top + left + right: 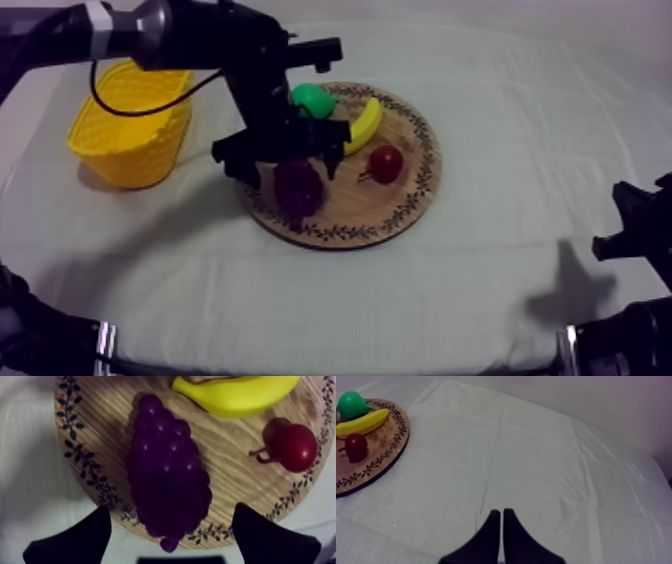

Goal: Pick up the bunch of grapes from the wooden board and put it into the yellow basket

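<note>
Here the left hand (285, 160) hung over the near left part of the round wooden board (360, 210), directly above the bunch of grapes (298, 187). Its two black fingers (75, 536) stood wide apart, one on either side of the near end of the bunch, open and not closed on it; whether they touched the fruit could not be told. The bunch of grapes lay flat on the board, its length running from near to far and its near tip reaching the patterned rim. To its right on the board sat the small red fruit (386, 163), apart from the bunch, its stem pointing left. Farther back lay the banana (364, 125), and just left of the banana's far end the green pear (313, 100), partly hidden behind the arm. The yellow basket (130, 130) stood on the counter (450, 290) to the left of the board, near it but not touching. The right hand (501, 513) sat low over the right side of the counter, well apart from the board, its fingers pressed together in a narrow wedge and holding nothing
</note>
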Action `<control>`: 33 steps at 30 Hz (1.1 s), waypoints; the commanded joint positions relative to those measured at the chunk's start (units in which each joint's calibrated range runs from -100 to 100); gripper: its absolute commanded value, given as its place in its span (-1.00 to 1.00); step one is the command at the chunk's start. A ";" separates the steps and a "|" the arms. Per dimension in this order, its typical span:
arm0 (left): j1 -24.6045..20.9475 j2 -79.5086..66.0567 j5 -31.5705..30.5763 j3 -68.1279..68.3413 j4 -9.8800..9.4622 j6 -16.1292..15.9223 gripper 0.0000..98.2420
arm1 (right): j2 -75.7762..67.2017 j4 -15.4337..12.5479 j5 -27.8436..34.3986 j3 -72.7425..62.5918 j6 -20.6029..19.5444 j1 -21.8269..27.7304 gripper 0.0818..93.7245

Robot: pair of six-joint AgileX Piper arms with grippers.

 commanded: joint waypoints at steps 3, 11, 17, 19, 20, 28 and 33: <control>-0.46 2.77 0.41 -1.05 0.33 -0.32 0.84 | 0.03 -0.02 -0.02 -0.04 0.00 0.02 -0.99; -0.91 6.00 3.08 -3.72 0.76 -0.37 0.84 | 0.03 -0.02 -0.02 -0.04 0.00 0.02 -0.99; -0.99 7.70 4.70 -5.65 1.06 -1.24 0.84 | 0.03 -0.02 -0.02 -0.04 0.00 0.02 -0.99; -0.99 8.04 4.88 -5.99 1.18 -1.68 0.84 | 0.03 -0.02 -0.02 -0.04 0.00 0.02 -0.99; -0.99 8.17 4.93 -6.13 1.23 -1.88 0.84 | 0.03 -0.02 -0.02 -0.04 0.00 0.02 -0.99; -0.91 8.32 4.77 -6.27 1.21 -2.73 0.65 | 0.03 -0.02 -0.02 -0.04 0.00 0.02 -0.99; -0.86 8.00 4.33 -6.14 1.02 -2.98 0.33 | 0.03 -0.02 -0.02 -0.04 0.00 0.02 -0.99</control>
